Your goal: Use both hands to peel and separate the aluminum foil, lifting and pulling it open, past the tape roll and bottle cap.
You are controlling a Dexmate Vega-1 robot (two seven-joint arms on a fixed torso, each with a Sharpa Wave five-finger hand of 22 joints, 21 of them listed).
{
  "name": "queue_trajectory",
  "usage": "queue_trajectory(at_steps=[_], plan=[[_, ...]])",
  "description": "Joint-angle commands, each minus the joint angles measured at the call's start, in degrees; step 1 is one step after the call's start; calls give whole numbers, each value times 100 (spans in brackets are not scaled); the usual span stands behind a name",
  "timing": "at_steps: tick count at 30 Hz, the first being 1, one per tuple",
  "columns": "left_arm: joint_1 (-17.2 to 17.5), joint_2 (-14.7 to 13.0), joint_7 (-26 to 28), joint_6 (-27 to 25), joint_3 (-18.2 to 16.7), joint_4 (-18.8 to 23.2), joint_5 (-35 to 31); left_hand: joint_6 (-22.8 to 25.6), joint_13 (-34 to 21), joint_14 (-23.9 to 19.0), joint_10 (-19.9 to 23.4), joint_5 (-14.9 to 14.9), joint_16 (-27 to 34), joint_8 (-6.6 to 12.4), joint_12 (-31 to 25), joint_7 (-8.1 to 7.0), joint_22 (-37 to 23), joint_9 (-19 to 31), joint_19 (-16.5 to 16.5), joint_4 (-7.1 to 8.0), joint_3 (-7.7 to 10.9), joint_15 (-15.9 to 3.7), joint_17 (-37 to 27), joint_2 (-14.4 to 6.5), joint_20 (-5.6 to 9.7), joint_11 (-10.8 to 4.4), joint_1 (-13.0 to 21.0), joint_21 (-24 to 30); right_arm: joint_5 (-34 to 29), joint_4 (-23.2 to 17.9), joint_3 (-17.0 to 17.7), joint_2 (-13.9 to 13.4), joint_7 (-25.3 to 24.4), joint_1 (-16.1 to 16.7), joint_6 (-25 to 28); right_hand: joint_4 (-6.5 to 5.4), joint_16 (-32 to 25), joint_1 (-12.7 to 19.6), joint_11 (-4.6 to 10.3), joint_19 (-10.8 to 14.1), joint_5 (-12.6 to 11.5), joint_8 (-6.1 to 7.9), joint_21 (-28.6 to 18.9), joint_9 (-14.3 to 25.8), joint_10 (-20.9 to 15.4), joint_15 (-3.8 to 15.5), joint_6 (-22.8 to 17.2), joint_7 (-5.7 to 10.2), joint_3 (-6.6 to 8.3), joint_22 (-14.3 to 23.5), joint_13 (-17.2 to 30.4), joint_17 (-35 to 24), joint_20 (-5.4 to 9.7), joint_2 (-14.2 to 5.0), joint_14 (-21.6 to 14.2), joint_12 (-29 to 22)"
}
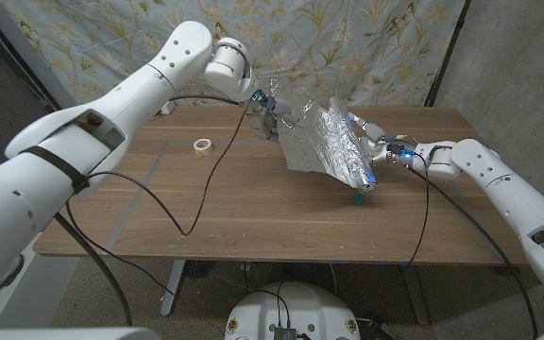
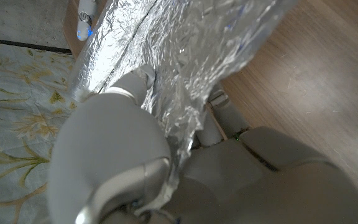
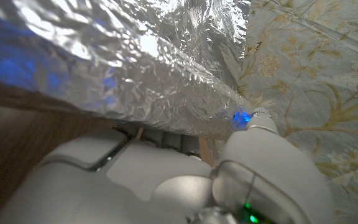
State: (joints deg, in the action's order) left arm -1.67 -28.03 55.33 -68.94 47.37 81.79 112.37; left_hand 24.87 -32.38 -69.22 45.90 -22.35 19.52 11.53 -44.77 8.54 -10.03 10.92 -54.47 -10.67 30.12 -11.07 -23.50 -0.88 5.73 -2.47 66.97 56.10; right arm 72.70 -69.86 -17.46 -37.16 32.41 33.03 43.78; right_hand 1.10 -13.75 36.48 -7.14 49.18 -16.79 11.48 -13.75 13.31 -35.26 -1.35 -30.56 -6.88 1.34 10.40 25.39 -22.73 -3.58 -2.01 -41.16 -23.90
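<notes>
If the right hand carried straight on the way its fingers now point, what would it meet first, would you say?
The right hand points toward the robot's left, into the aluminum foil it already grips; beyond that, probably the left hand, though depth is unclear.

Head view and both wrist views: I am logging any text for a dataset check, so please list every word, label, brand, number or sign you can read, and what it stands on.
There is no readable text in any view.
aluminum foil: crinkled bare metal, no print.
tape roll: no label to be seen; too small to tell.
bottle cap: small and green, too small to show any mark.
Patterned cloth behind the table: plant pattern, no words.
</notes>
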Motion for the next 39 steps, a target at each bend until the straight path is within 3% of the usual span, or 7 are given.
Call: queue_trajectory(at_steps=[1, 21, 39], plan=[[152, -34, 285, 214, -91, 220, 112, 167, -25, -52, 534, -50, 31, 4, -41, 271, -9, 7, -46, 16, 64, -9, -28, -4, 12, -451, 120, 42, -3, -78, 39, -51, -45, 41, -23, 26, 16, -19, 4, 60, -57, 29, 17, 4, -3, 11, 40, 0, -39, 10, 9, -11, 2, -3, 37, 35], [198, -362, 241, 400, -197, 648, 245, 175, -18, -35, 560, -81, 27, -45, -25, 243, -13, 10, -14, 71, 54, -54, -59, 43, 38, -471, 251, 95, -60, -6, 1, -29, -130, -60, -13, 21, 27, -40, 2, 70, -77, 25, 36, -6, 24, -4, 70, -7, -69, 11, 22, -14, -11, -6, 57, 52], [543, -851, 156, 783, -365, 1081, 482, 188, -36, -49, 568, -113, 30, -61, -18, 228, -10, 13, 5, 113, 46, -58, -90, 52, 51, -457, 266, 140, -186, 70, -136, 16, -252, -245, 141, 8, 37, -81, -18, 126, -97, 28, 37, -12, 40, -17, 87, -37, -113, 10, 35, -18, -40, 10, 76, 64]])
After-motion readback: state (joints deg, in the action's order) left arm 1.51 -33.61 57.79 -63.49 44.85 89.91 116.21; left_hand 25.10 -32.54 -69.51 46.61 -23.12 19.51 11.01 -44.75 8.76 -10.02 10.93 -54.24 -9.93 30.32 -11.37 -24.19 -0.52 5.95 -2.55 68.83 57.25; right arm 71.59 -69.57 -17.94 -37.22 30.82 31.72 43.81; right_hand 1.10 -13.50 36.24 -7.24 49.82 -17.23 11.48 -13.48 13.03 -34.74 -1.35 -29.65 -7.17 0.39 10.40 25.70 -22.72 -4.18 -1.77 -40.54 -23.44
